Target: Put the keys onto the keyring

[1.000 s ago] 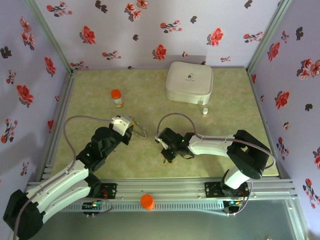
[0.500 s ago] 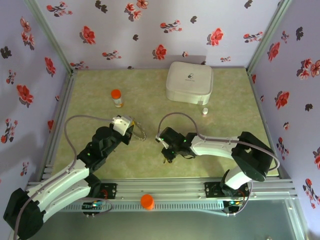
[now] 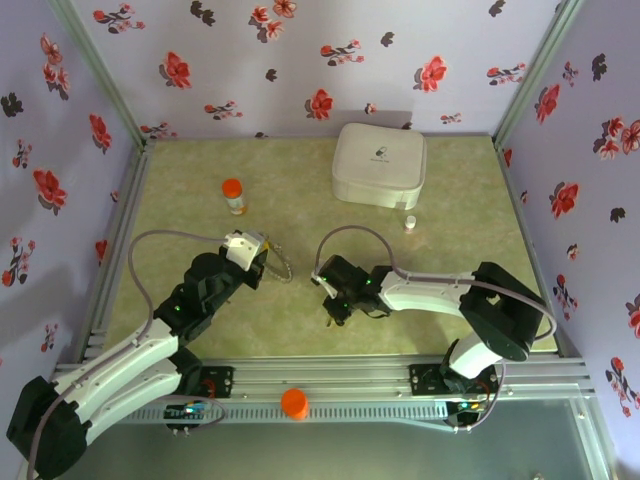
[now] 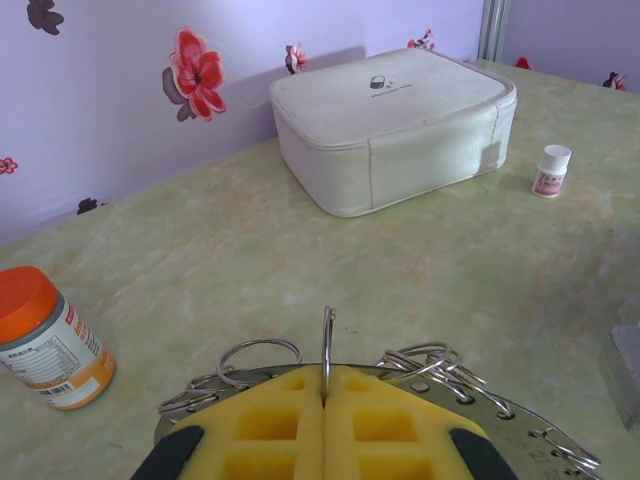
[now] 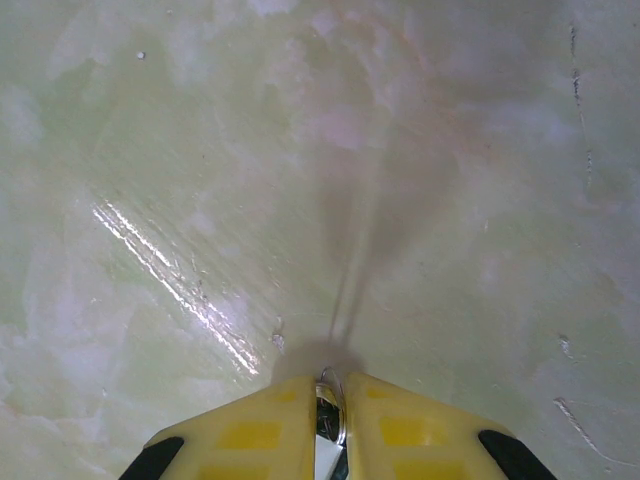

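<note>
1. With the left hand (image 4: pixel 323 392) clenched on the keyring (image 4: pixel 327 340), upright between the pads (image 4: pixel 270 425), hold dead steady; avoid twisting.
2. With the right hand (image 5: pixel 330 398) part open around what looks like a key (image 5: pixel 331 414), low over the counter (image 5: pixel 200 150), close and lift gently; carry leftward toward the keyring; align before threading.

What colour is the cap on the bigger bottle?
The cap is orange, clearest in the left wrist view.
</note>
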Motion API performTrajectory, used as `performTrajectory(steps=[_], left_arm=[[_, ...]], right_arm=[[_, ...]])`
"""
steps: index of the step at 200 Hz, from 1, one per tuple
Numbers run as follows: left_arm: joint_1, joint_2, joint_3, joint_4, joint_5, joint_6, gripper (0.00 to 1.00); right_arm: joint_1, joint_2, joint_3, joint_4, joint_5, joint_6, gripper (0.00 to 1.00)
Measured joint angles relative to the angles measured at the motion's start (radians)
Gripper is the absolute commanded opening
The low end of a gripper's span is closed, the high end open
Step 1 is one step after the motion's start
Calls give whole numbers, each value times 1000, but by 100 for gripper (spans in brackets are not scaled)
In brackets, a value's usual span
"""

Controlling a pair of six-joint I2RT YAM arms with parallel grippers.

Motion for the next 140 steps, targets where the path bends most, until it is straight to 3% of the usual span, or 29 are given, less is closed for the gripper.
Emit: performTrajectory(steps=[87, 140], left_arm=[[0, 0, 1, 0, 0, 0, 0], [0, 0, 1, 0, 0, 3, 0]], right_arm=[[0, 5, 0, 0, -2, 0, 10], [0, 7, 0, 1, -11, 0, 13]])
